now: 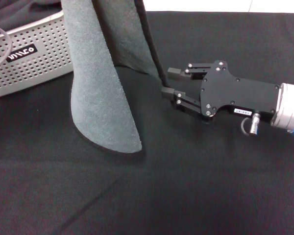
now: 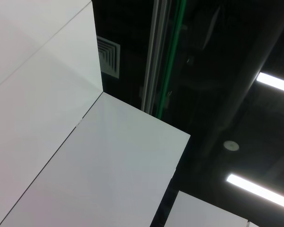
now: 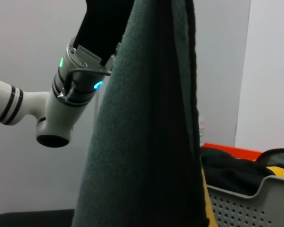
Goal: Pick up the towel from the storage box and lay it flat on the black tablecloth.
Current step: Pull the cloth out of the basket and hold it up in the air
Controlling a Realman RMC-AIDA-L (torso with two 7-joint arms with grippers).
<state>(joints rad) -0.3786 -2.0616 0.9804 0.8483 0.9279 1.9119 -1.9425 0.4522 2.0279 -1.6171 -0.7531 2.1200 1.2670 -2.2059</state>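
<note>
Towel [image 1: 100,93] hangs lengthwise from above, its long axis running nearly straight up and down, its rounded lower corner hanging above the black tablecloth [image 1: 196,186] just in front of the storage box [image 1: 29,58]. The right gripper [image 1: 170,82] lies low over the tablecloth, fingers spread and pointing toward the towel's black-stitched edge, which passes between its fingertips. In the right wrist view the towel [image 3: 142,142] drapes from the left gripper [image 3: 102,28] high above; those fingers pinch it. Behind it sits the storage box [image 3: 255,203] with dark cloth [image 3: 232,170] inside.
</note>
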